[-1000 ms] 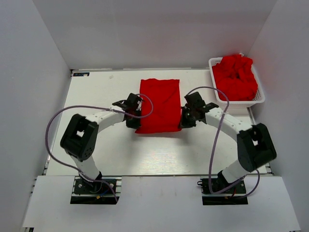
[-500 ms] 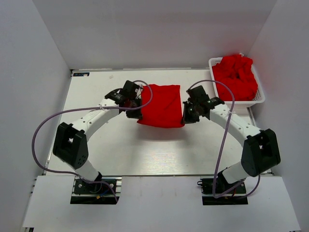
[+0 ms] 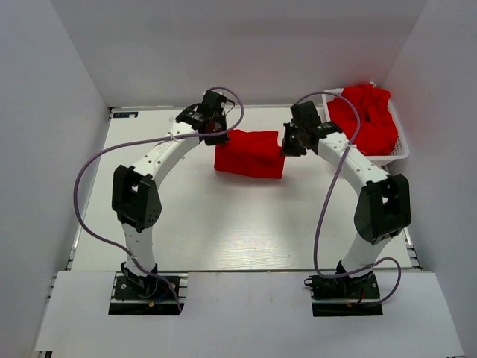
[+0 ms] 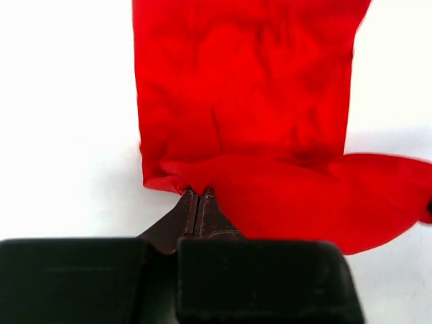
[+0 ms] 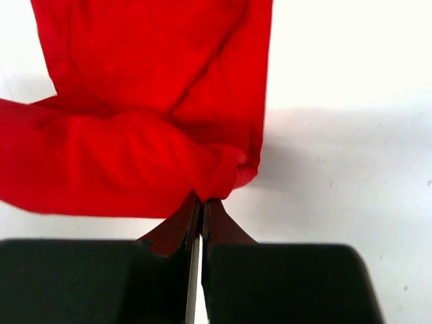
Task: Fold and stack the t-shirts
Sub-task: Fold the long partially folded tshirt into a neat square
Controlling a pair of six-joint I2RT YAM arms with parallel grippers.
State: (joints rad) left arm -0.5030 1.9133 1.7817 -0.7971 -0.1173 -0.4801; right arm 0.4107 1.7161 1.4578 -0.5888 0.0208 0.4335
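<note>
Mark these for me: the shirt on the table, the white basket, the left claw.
shirt on the table (image 3: 250, 154): top view, middle of its folded upper layer.
white basket (image 3: 373, 159): top view, near rim.
left claw (image 4: 197, 196): left wrist view, between fingertips pinched shut on the shirt's edge.

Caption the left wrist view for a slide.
Left jaws shut on an edge of the red t-shirt, doubled over on the table.

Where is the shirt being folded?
In the top view, the t-shirt is centred far back on the table, held between left gripper and right gripper.
</note>
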